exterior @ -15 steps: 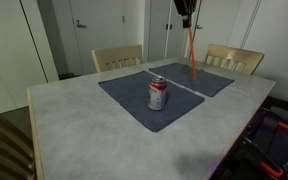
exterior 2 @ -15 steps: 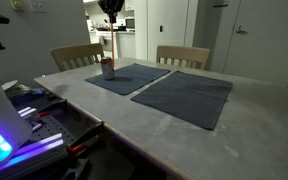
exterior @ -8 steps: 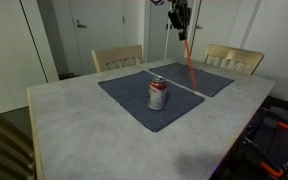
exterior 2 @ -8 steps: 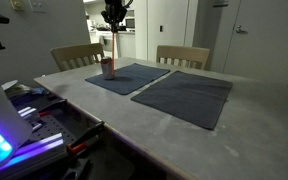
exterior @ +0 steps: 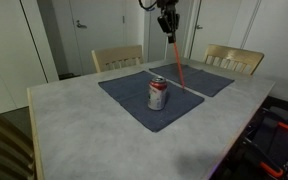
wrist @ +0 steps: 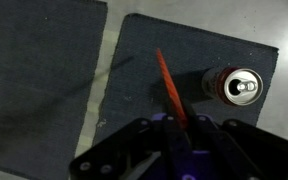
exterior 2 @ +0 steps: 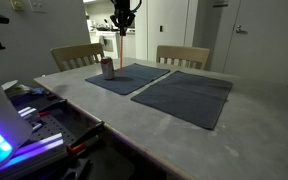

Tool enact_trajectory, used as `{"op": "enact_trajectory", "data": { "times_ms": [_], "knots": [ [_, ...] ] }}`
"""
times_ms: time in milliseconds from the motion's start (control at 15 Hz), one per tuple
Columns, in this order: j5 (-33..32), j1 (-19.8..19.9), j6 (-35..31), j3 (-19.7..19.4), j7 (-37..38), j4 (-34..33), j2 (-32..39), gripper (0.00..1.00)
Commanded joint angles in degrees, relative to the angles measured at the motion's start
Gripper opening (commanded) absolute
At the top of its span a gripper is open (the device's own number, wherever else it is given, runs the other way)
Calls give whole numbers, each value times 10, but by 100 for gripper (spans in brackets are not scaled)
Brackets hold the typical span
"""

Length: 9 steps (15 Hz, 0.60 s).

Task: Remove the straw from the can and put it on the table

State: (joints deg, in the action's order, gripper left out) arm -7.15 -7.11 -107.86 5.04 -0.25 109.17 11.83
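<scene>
Gripper [exterior: 167, 27] high above table [exterior: 74, 118], apparently clamped on straw [exterior: 174, 60], straw hanging clear of can [exterior: 157, 94] on placemat [exterior: 124, 93]

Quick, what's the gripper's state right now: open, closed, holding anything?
The gripper: closed on the straw, holding it in the air, clear of the can.

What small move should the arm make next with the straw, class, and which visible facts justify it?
Probably lower the gripper toward the placemat beside the can, tilting the straw flatter. The gripper holds the straw high and slanted. Its lower end is already clear of the can and hangs over a placemat, so only setting it down remains.
</scene>
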Motion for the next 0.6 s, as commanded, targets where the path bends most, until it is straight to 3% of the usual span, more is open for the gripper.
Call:
{"op": "enact_trajectory", "data": {
  "times_ms": [0, 533],
  "knots": [
    [2, 5, -1, 0, -23, -48, 47, 2],
    [14, 11, -1, -1, -36, -94, 126, 2]
  ]
}}
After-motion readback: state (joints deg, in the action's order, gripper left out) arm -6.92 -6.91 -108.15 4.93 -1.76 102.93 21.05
